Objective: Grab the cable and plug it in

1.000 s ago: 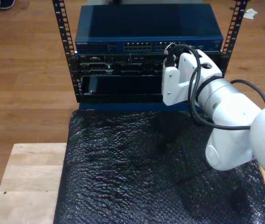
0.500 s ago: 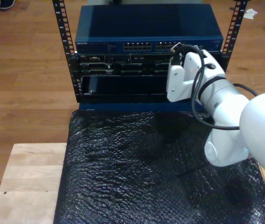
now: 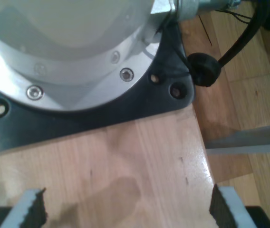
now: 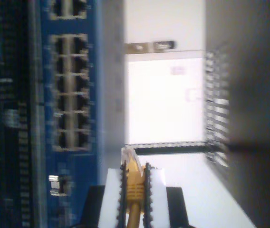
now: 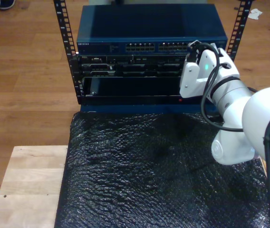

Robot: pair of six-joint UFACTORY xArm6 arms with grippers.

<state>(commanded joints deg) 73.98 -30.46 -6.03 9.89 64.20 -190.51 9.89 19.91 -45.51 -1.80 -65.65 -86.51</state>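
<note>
- My second pincer (image 4: 134,190) is clenched on the cable (image 4: 133,190); its serrated pads (image 4: 123,190) press the yellow boot from both sides.
- The clear plug (image 4: 128,156) sticks out past the pads, close to the blue switch (image 4: 73,90) and not in any port.
- In the second wrist view the plug tip lies level with the end of a block of ports (image 4: 68,90), off to one side of the port face.
- In the exterior view the second arm (image 5: 220,90) reaches up to the switch (image 5: 149,28) at that view's right, its pincer at the rack's (image 5: 63,38) front beside the right-hand ports (image 5: 173,46).
- A black mat (image 5: 149,171) covers the wooden counter (image 5: 25,180) in front of the rack.
- My first pincer (image 3: 128,209) is released, its pads (image 3: 223,206) wide apart over bare wood (image 3: 125,166).
- Beyond it sits a round metal arm base (image 3: 68,47) on a black plate (image 3: 163,95).
</note>
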